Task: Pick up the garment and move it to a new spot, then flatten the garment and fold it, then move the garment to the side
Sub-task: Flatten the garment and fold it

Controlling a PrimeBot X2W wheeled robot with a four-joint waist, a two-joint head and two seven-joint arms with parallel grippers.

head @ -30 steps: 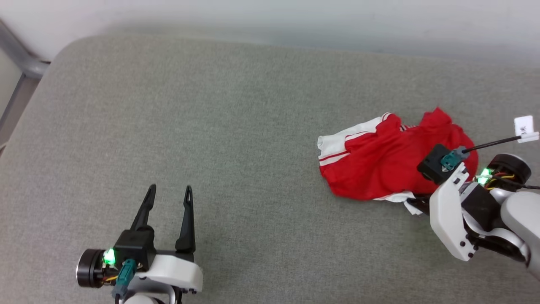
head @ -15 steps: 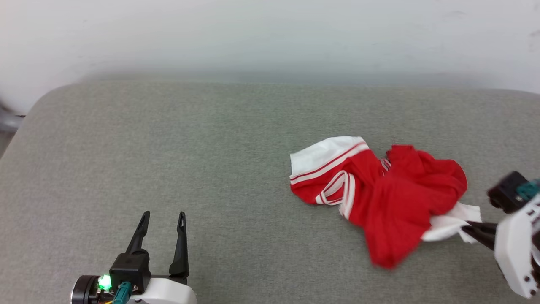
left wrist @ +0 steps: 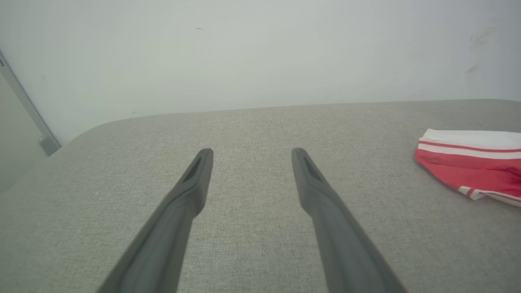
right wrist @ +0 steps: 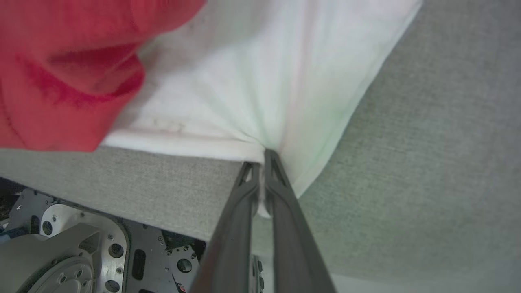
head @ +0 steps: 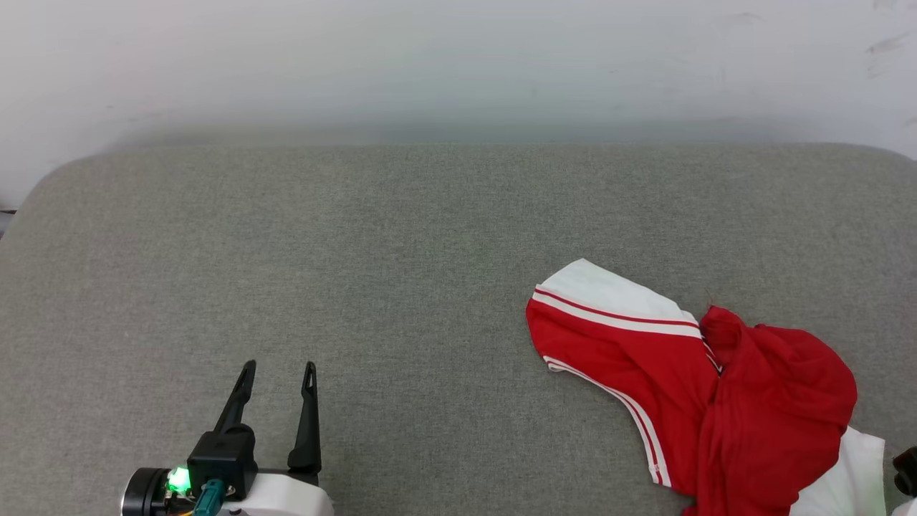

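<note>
My left gripper (head: 279, 365) hovers at the near edge of the grey fabric cushion (head: 358, 251), fingers spread wide. My right gripper (right wrist: 259, 158) is clamped on a white sleeve of the crumpled red-and-white sports jersey (head: 716, 401), which lies at the cushion's near right corner.

left gripper (head: 279, 365): low on the robot's left, pointing forward, jaws spread wide, nothing between them. fingers (left wrist: 185, 203) long, dark, straight and hovering well above the surface. black wrist block (head: 222, 448) sits behind them, with a green light (head: 179, 480) lit and a white shell (head: 283, 494) beside it. right gripper (right wrist: 259, 159): jaws pinched together, tips clamped on a white edge of the garment (right wrist: 264, 81), cloth puckered into the pinch and pulled taut from it.
</note>
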